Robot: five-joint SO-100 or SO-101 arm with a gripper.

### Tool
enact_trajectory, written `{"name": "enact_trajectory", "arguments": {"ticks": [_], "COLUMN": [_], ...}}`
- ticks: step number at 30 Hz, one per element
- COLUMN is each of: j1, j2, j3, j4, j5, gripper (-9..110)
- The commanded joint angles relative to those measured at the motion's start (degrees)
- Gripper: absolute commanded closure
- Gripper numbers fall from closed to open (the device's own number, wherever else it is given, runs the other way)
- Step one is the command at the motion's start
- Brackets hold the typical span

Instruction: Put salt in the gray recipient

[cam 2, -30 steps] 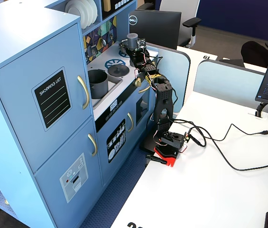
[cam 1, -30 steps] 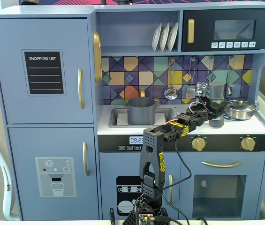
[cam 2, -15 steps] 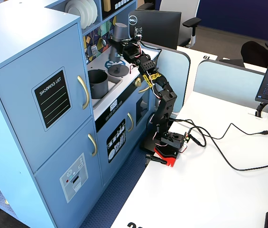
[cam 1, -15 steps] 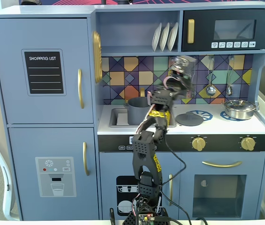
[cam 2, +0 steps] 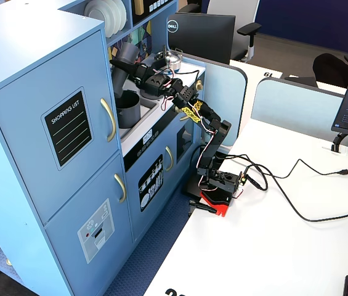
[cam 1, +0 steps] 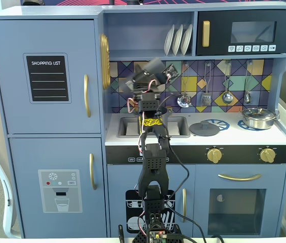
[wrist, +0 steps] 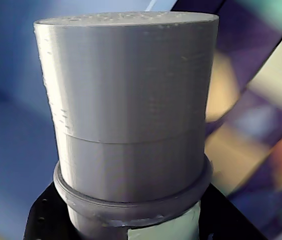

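My gripper (cam 1: pixel 149 77) is shut on a gray cylindrical salt shaker (cam 1: pixel 152 67) and holds it up in front of the tiled backsplash, above the sink. In the wrist view the shaker (wrist: pixel 131 110) fills the frame, with the black jaws of the gripper (wrist: pixel 136 222) pressed to both sides of its lower end. In the side fixed view the gripper (cam 2: pixel 126 69) holds the shaker (cam 2: pixel 120 80) tilted just above the gray recipient (cam 2: pixel 128 110), a round open pot in the sink. In the front fixed view the arm hides the recipient.
The sink (cam 1: pixel 127 126) is set in the white counter. A gray lid (cam 1: pixel 204 128) and a steel pot (cam 1: pixel 258 117) sit on the stove to the right. Ladles (cam 1: pixel 227 96) hang on the backsplash. The fridge door (cam 2: pixel 69 123) stands left of the sink.
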Motion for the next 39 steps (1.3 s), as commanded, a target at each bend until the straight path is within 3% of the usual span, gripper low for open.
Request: {"name": "enact_trajectory", "arguments": {"ticks": [1,8,16,27,34,39], "j1": [-2.4,-2.0,-1.1,0.7,-0.8,-3.2], "j2": [1.5,2.1,1.9,4.6,4.5,-1.8], "j3": [0.3,6.2,6.1,7.4,7.3,-4.2], "j4": [-5.6,-12.0,-7.5,6.8,4.8,4.0], "j5": [17.2,39.6,61.6,75.9,76.9,77.3], "gripper": [101,101,101,101,101,101]}}
